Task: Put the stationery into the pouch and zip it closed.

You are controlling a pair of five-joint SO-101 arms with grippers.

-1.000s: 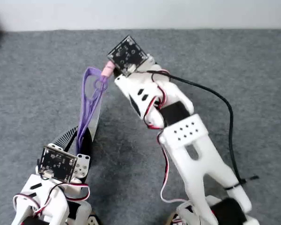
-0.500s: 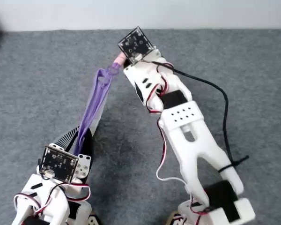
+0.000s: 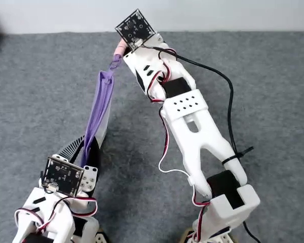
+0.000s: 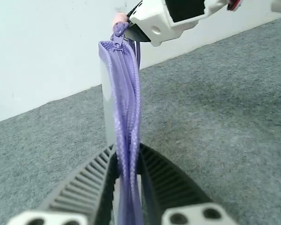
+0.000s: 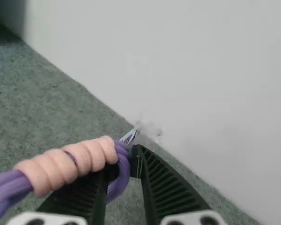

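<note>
Right gripper (image 5: 126, 164), clenched on the pink zipper pull (image 5: 68, 161), moved toward the wall (image 5: 201, 70), flattening the purple pouch (image 3: 102, 101) clamped by left gripper (image 4: 127, 164), so zip looks nearly closed.

A grey, felt-like cover spans the bench (image 3: 35, 96); a plain white wall (image 3: 233, 14) runs along the bench's far edge.

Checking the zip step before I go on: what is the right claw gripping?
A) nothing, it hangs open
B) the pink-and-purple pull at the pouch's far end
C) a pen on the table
B: the right claw is shut on the pink-and-purple pull, at the far end of the purple pouch that the left claw grips.
</note>
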